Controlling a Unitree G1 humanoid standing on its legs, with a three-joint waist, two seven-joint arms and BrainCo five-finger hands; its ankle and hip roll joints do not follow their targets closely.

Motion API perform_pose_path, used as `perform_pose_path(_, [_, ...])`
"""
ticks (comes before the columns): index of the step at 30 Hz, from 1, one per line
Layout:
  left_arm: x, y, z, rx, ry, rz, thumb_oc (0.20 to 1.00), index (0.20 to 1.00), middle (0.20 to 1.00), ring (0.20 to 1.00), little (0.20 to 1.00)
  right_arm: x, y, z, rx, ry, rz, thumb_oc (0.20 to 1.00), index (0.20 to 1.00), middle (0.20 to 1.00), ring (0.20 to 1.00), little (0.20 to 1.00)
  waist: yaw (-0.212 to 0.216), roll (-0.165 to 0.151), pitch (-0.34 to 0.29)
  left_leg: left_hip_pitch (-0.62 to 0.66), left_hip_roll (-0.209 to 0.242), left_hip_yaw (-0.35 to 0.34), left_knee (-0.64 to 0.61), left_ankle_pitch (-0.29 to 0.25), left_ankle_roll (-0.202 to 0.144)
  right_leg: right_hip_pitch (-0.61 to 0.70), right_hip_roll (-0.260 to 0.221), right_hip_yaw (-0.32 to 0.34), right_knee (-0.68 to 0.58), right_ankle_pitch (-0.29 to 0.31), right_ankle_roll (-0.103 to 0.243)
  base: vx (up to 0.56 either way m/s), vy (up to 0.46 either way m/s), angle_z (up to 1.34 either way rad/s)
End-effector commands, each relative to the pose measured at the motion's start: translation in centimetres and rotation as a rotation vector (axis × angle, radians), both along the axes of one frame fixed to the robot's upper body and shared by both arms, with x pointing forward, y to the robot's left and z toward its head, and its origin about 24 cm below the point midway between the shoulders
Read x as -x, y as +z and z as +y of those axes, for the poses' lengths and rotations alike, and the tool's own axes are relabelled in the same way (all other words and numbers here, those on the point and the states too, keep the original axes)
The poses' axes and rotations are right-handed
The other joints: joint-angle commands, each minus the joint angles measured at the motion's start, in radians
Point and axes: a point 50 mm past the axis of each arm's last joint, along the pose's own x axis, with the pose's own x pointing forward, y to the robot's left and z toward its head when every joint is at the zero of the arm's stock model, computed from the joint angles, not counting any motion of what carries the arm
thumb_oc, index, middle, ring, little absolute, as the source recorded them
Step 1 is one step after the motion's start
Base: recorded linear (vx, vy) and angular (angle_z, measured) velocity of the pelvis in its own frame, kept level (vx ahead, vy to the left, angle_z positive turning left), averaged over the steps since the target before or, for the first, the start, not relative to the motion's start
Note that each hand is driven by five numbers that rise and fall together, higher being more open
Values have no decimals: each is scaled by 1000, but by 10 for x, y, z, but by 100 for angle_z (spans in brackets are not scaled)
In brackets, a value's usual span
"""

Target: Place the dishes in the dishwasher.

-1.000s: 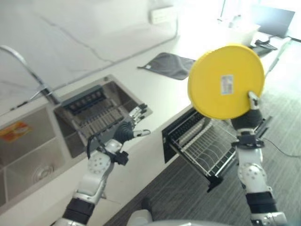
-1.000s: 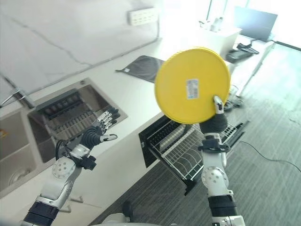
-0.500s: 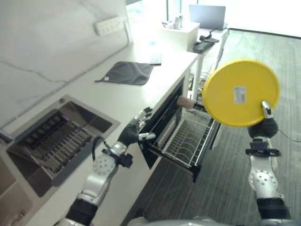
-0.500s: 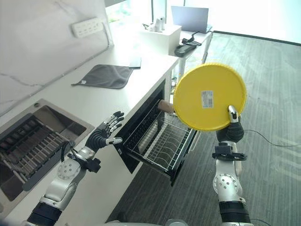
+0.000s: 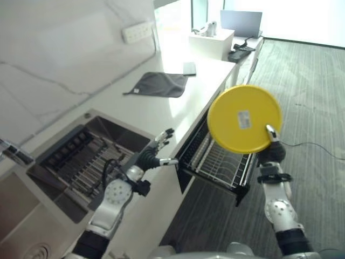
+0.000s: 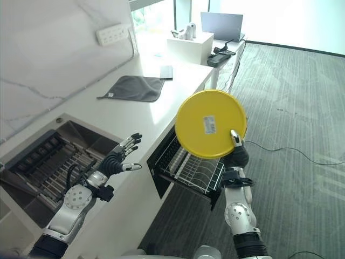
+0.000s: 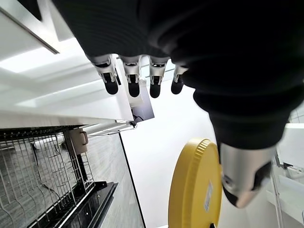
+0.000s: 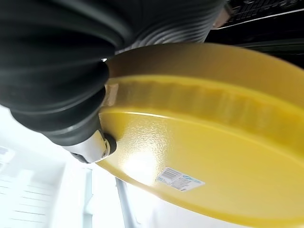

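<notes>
The right hand (image 5: 271, 151) pinches a round yellow plate (image 5: 244, 118) at its lower rim, held upright above the pulled-out dishwasher rack (image 5: 218, 164); its underside bears a small white sticker. The left hand (image 5: 153, 157), fingers apparently spread, hovers over the counter edge (image 5: 161, 189).

Two silver-grey arms with round joint housings end in dark ribbed wrist covers and silver, dark-tipped fingers (image 7: 130, 76).
</notes>
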Motion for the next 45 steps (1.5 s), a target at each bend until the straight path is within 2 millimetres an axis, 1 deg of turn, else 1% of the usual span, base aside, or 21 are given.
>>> perform_pose_path(1, [-2,35,8,29,45,-189,1000,1000,1000,1000,1000,-13,51,-9,6,-12,-255,200,200,200,200,200,-1,-2,16,57,56,-53,68,-119,-7,59,5,-62,-98,146,25,61,-245,3])
perform_pose_path(2, [-2,33,8,40,55,-181,1000,1000,1000,1000,1000,-14,53,-10,16,-7,-259,200,200,200,200,200,4,-6,10,51,69,-43,68,-111,-17,71,9,-82,-129,150,27,21,-248,5])
perform_pose_path(4, [-1,35,7,69,54,-191,1000,1000,1000,1000,1000,-14,60,-8,50,1,-280,200,200,200,200,200,7,-6,10,34,103,-31,62,-84,-39,77,18,-97,-153,146,24,-12,-193,6])
perform_pose_path(5, [1,37,6,65,37,-205,1000,1000,1000,1000,1000,-16,65,-8,76,-1,-300,200,200,200,200,200,16,-3,11,26,129,-19,46,-63,-62,91,22,-120,-182,142,15,14,-157,18])
perform_pose_path(8, [5,33,5,45,22,-192,1000,1000,1000,1000,1000,-17,67,-8,66,-14,-297,200,200,200,200,200,25,5,4,25,148,-20,15,-32,-82,131,36,-141,-225,141,6,62,-90,38])
perform_pose_path(11, [9,31,4,34,7,-177,1000,1000,1000,1000,1000,-15,64,-6,60,-16,-285,200,200,200,200,200,26,15,-3,24,154,-18,5,-15,-89,152,45,-150,-242,137,-3,50,-17,-8])
perform_pose_path(13, [12,26,8,28,19,-156,1000,1000,1000,1000,1000,-12,57,0,72,-7,-266,200,200,200,200,200,20,21,-7,33,151,-9,13,-19,-91,163,41,-152,-244,137,-4,105,48,-4])
perform_pose_path(15, [13,23,11,28,27,-140,1000,1000,1000,1000,1000,-10,51,1,99,-27,-231,200,200,200,200,200,15,24,-10,38,148,-1,26,-27,-87,164,37,-150,-232,132,-5,119,57,-3])
perform_pose_path(17, [14,22,11,16,17,-130,1000,1000,1000,1000,1000,-9,50,-7,239,-136,-189,200,200,200,200,200,15,26,-4,29,144,-3,58,-39,-81,154,31,-154,-188,114,-6,98,33,0])
perform_pose_path(19, [13,22,8,11,1,-129,1000,1000,1000,1000,1000,-11,52,-12,294,-168,-175,200,200,200,200,200,17,28,6,15,142,-9,78,-45,-77,138,27,-155,-151,99,-9,51,56,5])
perform_pose_path(20, [9,23,2,10,-28,-129,1000,1000,1000,1000,1000,-15,57,-19,386,-220,-160,200,200,200,200,200,20,35,24,-10,140,-17,107,-55,-73,104,15,-157,-83,74,-11,37,76,6])
perform_pose_path(22, [5,23,-3,19,-52,-115,1000,1000,1000,1000,1000,-20,63,-24,408,-240,-159,200,200,200,200,200,24,40,37,-31,138,-26,133,-62,-70,81,4,-155,-41,60,-14,20,57,13])
perform_pose_path(24, [4,23,-5,20,-63,-111,1000,1000,1000,1000,1000,-21,65,-26,414,-247,-162,200,200,200,200,200,24,42,42,-41,137,-29,143,-65,-69,70,-1,-153,-27,55,-14,2,27,16])
perform_pose_path(26, [0,21,-15,8,-125,-89,1000,1000,1000,1000,1000,-30,80,-35,447,-289,-177,200,200,200,200,200,23,48,70,-70,134,-38,165,-69,-68,37,-14,-141,1,53,-15,-31,41,10])
perform_pose_path(29, [0,20,-20,19,-164,-66,1000,1000,1000,1000,1000,-35,89,-42,487,-333,-166,200,200,200,200,200,22,52,87,-79,132,-39,169,-68,-67,27,-18,-136,4,55,-14,-8,31,6])
perform_pose_path(32, [2,16,-34,17,-283,-18,1000,1000,1000,1000,1000,-48,102,-52,524,-376,-140,200,200,200,200,200,19,61,120,-100,130,-46,189,-70,-65,1,-24,-119,28,55,-18,-1,12,-1])
perform_pose_path(35, [4,12,-43,15,-348,22,1000,1000,1000,1000,1000,-54,110,-57,552,-386,-139,200,200,200,200,200,20,66,137,-114,128,-50,202,-72,-64,-12,-26,-114,36,55,-20,0,0,0])
perform_pose_path(38, [7,5,-56,17,-439,87,1000,1000,1000,1000,1000,-64,126,-66,621,-406,-143,200,200,200,200,200,20,76,167,-144,123,-55,226,-73,-63,-43,-35,-103,57,57,-20,-52,40,-2])
perform_pose_path(42, [12,-6,-78,-86,-553,108,1000,1000,1000,1000,1000,-79,148,-81,717,-484,-143,200,200,200,200,200,25,86,220,-190,122,-63,245,-67,-61,-86,-38,-89,75,63,-23,-100,12,0])
perform_pose_path(43, [12,-16,-81,-125,-559,141,1000,1000,1000,1000,1000,-83,154,-85,764,-501,-148,200,200,200,200,200,25,87,235,-201,121,-62,249,-64,-60,-94,-37,-86,77,66,-25,-45,18,2])
perform_pose_path(45, [12,-28,-84,-170,-548,175,1000,1000,1000,1000,1000,-89,164,-85,823,-516,-161,200,200,200,200,200,24,87,254,-217,123,-60,261,-60,-59,-113,-36,-75,88,68,-29,-18,12,0])
